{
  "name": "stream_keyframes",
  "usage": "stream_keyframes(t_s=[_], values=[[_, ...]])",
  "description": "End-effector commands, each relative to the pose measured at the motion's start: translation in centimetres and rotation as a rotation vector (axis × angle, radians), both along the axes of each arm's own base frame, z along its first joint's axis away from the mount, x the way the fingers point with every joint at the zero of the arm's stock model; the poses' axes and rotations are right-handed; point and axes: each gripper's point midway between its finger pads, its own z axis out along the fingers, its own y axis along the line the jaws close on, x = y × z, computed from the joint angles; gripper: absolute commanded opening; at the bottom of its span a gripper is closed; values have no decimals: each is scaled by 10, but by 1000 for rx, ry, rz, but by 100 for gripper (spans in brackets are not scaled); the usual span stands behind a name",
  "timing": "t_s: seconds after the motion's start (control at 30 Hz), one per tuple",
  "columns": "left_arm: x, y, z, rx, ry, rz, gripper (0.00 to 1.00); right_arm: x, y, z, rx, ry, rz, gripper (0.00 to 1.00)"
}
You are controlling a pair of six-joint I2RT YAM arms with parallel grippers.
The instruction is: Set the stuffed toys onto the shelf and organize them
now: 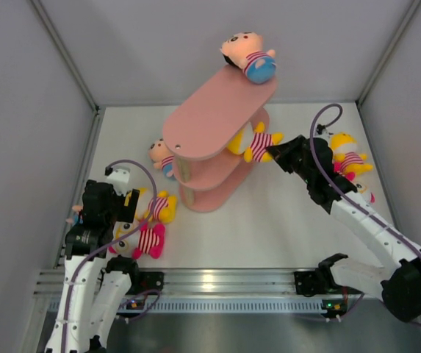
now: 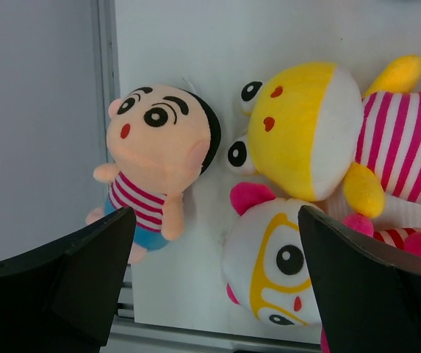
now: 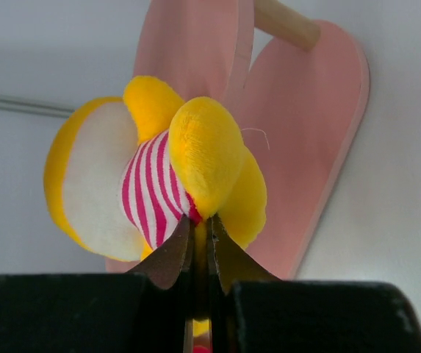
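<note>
The salmon-pink shelf point(image 1: 211, 118) stands at the table's middle; a peach-headed doll point(image 1: 248, 57) lies on its top tier. My right gripper point(image 1: 275, 151) is shut on a yellow striped animal point(image 1: 253, 143) and holds it at the edge of the middle tier. The wrist view shows the jaws point(image 3: 201, 229) pinching its leg point(image 3: 203, 158) in front of the shelf point(image 3: 320, 132). My left gripper point(image 2: 217, 220) is open and empty above a peach doll point(image 2: 159, 147), a yellow animal point(image 2: 313, 125) and a pink white-faced toy point(image 2: 276, 265).
Another doll point(image 1: 161, 156) lies at the shelf's left side. A yellow toy point(image 1: 347, 156) and a partly hidden pink one point(image 1: 365, 193) lie by the right wall. Grey walls close in three sides; a metal rail point(image 1: 217, 283) runs along the near edge.
</note>
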Motion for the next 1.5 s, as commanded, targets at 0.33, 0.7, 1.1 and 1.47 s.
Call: stream_keyframes(t_s=[0.33, 0.7, 1.1, 1.47], values=[[1, 3, 0, 1, -10, 19, 99, 67, -3, 37, 224, -115, -218, 0], [1, 2, -2, 1, -3, 14, 99, 96, 18, 38, 198, -99, -167, 2], [2, 0, -3, -1, 2, -3, 99, 64, -18, 53, 11, -178, -125, 67], [1, 0, -2, -3, -6, -4, 99, -2, -135, 30, -273, -122, -309, 84]])
